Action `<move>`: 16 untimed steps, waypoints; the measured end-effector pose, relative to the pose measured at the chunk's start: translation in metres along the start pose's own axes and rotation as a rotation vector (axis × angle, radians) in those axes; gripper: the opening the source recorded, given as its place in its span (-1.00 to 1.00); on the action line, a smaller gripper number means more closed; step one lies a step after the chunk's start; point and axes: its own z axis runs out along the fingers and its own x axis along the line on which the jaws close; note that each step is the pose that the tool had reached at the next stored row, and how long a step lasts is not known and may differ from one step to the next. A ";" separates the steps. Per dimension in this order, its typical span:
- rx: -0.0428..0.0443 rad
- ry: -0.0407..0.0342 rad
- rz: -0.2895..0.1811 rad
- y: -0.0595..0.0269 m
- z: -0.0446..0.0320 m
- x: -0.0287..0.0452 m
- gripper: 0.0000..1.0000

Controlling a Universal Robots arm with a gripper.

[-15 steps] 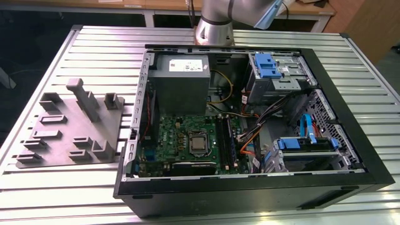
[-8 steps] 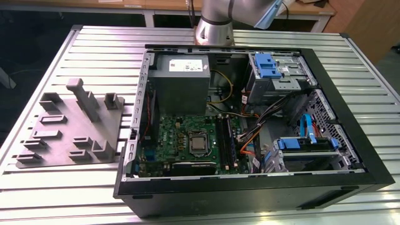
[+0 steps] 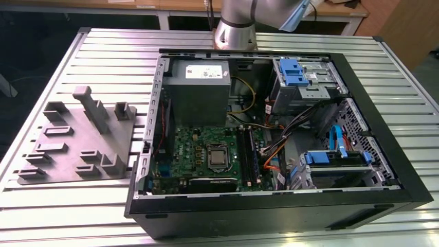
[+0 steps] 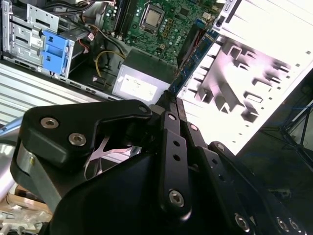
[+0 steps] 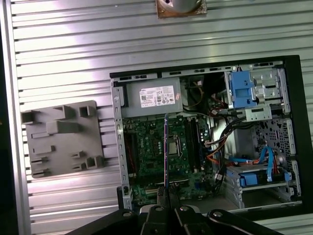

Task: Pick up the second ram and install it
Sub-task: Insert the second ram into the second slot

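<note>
The gripper (image 5: pixel 167 190) pinched the ram (image 5: pixel 166 147) by one end; in the first wrist view it crossed in front of the motherboard (image 5: pixel 149 147). The open case (image 3: pixel 274 211) also held a power supply (image 3: pixel 199 87), blue drive cages (image 3: pixel 291 72) and cables (image 3: pixel 302 123). A grey fixture (image 3: pixel 75 144) sat on the table (image 3: pixel 103 46) beside the case

Grey fixture (image 3: pixel 75 154) lies beside open case (image 3: pixel 274 211) on table (image 3: pixel 116 56).

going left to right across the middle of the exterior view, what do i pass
grey fixture plate → green motherboard → orange and black cables → blue drive bracket → black case wall
</note>
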 end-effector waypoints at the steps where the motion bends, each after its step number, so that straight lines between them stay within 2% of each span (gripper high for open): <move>1: 0.0000 0.0000 0.000 0.0000 0.0001 -0.0006 -0.77; 16: -0.0001 0.0000 0.000 0.0014 0.0020 -0.0117 -0.77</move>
